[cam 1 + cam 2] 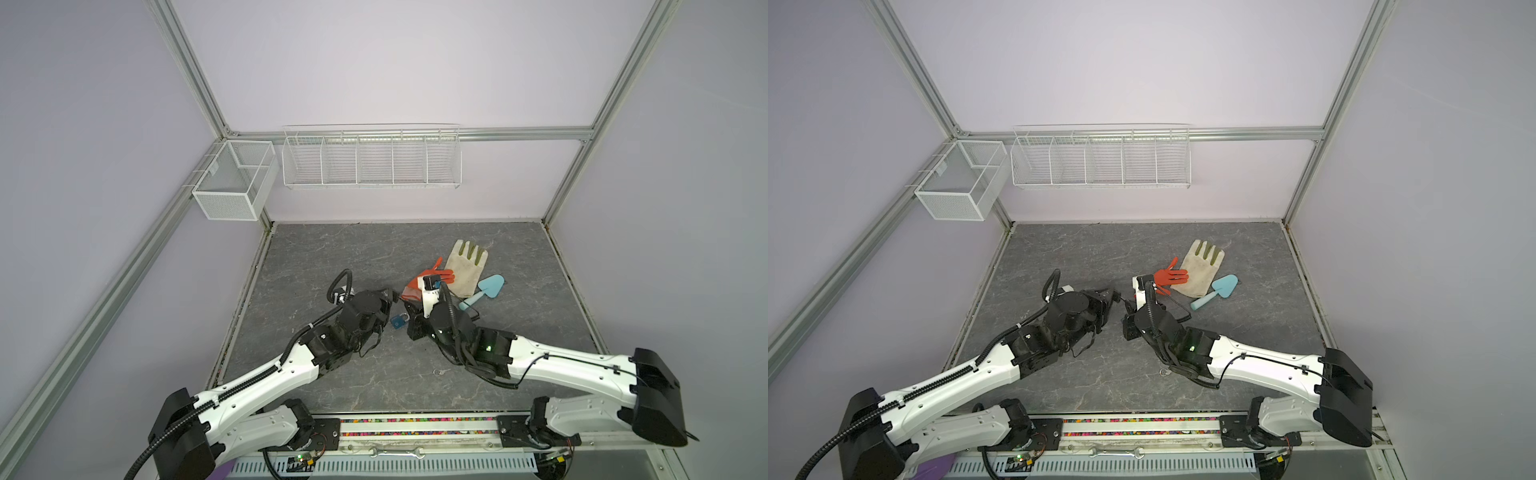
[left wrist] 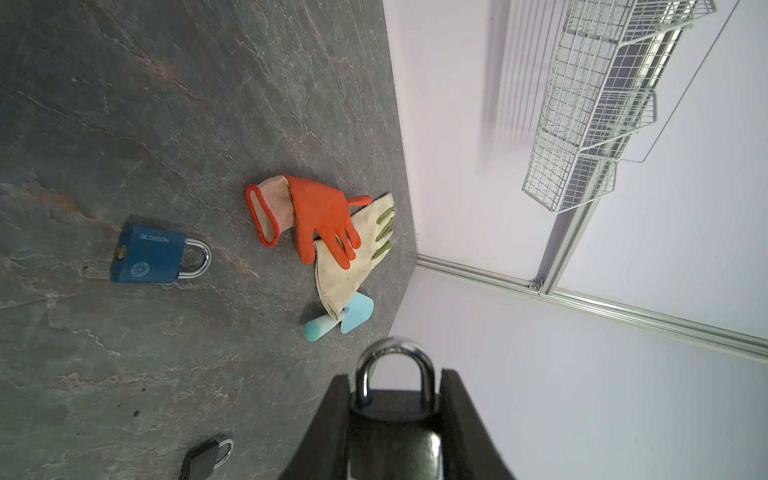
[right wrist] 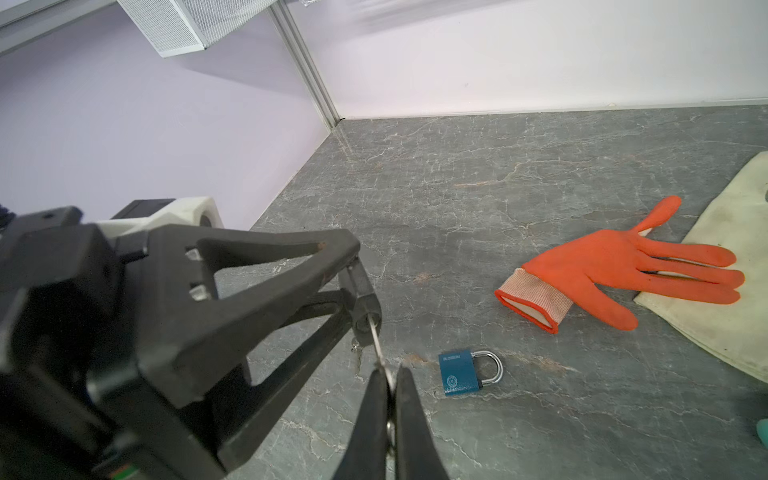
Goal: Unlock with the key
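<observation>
One key [image 3: 377, 340] | pinched in right gripper [image 3: 388, 384] | long axis and tip toward keyhole of black padlock [image 2: 395, 440] | padlock clamped by left gripper [image 2: 394, 386], shackle outward | mid-frame in both top views

The one word I could read was "BLOSSOM", in pale capitals across the body of the blue padlock [image 2: 148, 259], with a round emblem beneath it. In a top view that padlock [image 1: 398, 322] lay at about seven o'clock from the orange glove [image 1: 414, 286]. Any stamping on the dark padlock [image 2: 395, 432] was too blurred to read.
</observation>
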`<state>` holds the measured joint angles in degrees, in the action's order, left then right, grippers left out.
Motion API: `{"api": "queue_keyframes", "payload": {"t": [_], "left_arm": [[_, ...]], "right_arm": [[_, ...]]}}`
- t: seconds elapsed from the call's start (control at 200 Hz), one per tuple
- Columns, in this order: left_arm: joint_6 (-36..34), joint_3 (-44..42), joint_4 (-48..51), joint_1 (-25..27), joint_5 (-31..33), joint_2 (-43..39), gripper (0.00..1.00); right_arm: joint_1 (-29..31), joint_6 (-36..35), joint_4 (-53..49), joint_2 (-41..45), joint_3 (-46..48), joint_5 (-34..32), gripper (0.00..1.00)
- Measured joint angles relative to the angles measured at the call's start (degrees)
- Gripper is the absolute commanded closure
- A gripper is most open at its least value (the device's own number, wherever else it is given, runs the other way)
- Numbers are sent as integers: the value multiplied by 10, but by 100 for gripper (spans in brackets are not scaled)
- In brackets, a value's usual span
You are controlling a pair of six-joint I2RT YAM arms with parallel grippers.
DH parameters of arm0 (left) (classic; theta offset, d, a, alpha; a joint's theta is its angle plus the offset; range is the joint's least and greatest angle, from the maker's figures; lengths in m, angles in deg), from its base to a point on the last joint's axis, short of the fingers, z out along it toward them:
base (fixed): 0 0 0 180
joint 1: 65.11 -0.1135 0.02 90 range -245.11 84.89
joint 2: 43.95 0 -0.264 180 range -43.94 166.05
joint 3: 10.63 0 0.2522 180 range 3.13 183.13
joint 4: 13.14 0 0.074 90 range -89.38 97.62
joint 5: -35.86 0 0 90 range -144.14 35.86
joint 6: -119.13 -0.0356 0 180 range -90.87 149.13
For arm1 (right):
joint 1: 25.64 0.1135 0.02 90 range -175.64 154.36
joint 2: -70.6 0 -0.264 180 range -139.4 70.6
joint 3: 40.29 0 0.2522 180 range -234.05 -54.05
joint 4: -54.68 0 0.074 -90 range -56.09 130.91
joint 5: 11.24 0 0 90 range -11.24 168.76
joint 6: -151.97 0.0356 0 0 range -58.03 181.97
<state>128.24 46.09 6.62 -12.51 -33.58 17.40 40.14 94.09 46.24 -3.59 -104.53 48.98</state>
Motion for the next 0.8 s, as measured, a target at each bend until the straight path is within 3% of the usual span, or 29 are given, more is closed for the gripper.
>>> {"api": "queue_keyframes", "payload": {"t": [0.34, 0.635, 0.8], "left_arm": [[-7, 0, -1, -1, 3, 0, 100], [-41, 19, 1, -10, 11, 5, 100], [-34, 19, -1, -11, 7, 5, 100]], "right_arm": [[-1, 0, -4, -7, -7, 7, 94], [-28, 26, -43, -15, -54, 76, 94], [-19, 13, -44, -15, -55, 60, 94]]}}
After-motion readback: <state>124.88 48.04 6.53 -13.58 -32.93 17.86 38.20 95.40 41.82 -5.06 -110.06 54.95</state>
